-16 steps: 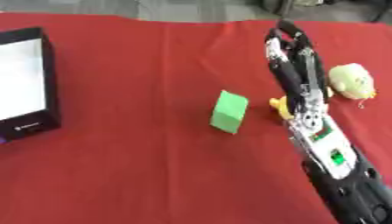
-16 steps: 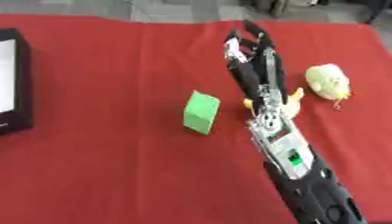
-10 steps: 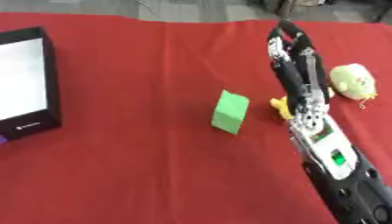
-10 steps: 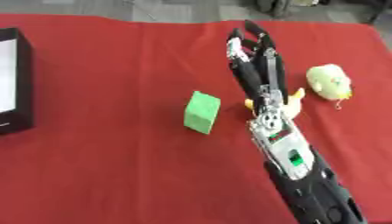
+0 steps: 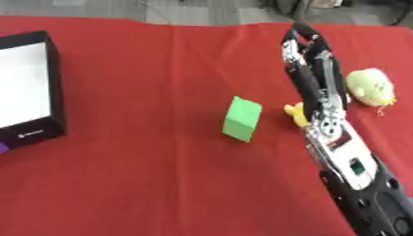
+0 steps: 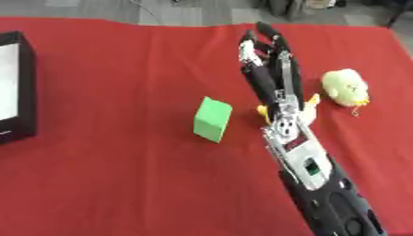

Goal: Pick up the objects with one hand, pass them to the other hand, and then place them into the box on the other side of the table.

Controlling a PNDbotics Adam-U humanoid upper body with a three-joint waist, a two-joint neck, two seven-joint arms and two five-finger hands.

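Note:
A green block (image 5: pixel 242 118) lies near the middle of the red table. My right hand (image 5: pixel 311 69) stretches up from the lower right with bent fingers, held open above the cloth just right of the block. A small yellow thing (image 6: pixel 263 112) shows from under the wrist, mostly hidden by the arm. A pale yellow plush toy (image 5: pixel 371 87) lies to the right of the hand. The black box (image 5: pixel 51 87) with a white inside stands at the left edge. My left hand does not show.
The red cloth (image 5: pixel 145 175) covers the whole table. A small purple thing (image 5: pixel 3 148) peeks out beside the box at the left edge. Grey floor runs beyond the table's far edge.
The right hand has stayed over the same spot, its fingers still bent. The block, the plush toy and the box have not moved.

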